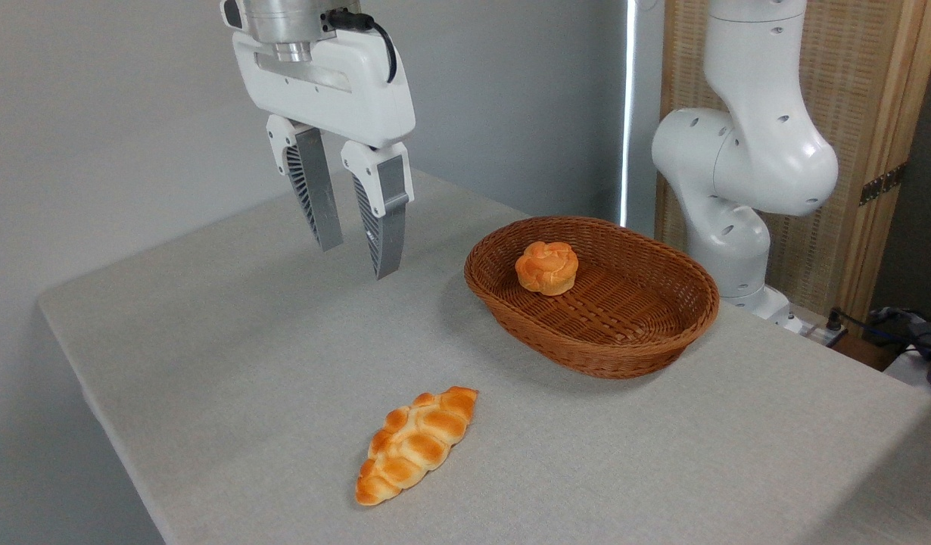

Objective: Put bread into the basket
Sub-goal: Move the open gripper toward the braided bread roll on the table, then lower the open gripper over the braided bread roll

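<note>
The bread (415, 444), a long braided golden-orange loaf with pointed ends, lies flat on the grey tablecloth near the front. The basket (647, 333), an oval reddish-brown wicker one, stands to the right and behind it. My gripper (357, 260) hangs in the air above the table, left of the basket and well behind and above the bread. Its two fingers are apart with nothing between them.
A small round knotted orange bun (546, 267) sits inside the basket at its far left. The arm's white base (738, 189) rises behind the basket at the right. The table's left edge (87, 378) drops off near the bread.
</note>
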You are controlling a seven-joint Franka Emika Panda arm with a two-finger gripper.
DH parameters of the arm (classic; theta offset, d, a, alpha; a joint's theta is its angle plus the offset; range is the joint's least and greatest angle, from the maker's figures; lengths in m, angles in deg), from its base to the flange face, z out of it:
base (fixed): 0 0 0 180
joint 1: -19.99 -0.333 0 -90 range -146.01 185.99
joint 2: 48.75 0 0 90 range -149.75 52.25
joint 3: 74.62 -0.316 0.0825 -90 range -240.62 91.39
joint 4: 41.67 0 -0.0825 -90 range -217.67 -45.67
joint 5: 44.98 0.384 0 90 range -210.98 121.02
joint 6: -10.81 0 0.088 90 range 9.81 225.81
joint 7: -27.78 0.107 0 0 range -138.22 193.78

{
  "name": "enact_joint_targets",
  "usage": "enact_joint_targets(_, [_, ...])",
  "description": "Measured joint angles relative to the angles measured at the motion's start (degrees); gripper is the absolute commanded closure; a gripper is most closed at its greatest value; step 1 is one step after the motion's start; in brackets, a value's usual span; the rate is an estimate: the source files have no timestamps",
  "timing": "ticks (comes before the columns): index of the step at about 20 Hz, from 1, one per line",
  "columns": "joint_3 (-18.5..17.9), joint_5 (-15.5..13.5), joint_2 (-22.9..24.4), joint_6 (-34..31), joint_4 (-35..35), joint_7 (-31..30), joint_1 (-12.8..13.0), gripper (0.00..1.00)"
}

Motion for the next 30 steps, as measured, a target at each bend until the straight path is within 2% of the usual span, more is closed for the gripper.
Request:
enact_joint_targets(11, [-0.01, 0.00, 0.67, -1.78, -0.79, 0.00, -0.01, 0.00])
enact_joint_targets(16, [-0.02, 0.00, 2.52, -1.27, -3.24, 0.00, -0.02, 0.00])
enact_joint_targets(22, [-0.24, 0.00, 6.91, 4.20, -10.20, 0.00, -0.04, 0.00])
enact_joint_targets(27, [-1.10, 0.04, 10.60, 14.29, -20.12, 0.00, -0.09, 0.00])
enact_joint_targets(30, [-2.27, 0.27, 11.71, 17.11, -24.22, 0.02, -0.13, 0.00])
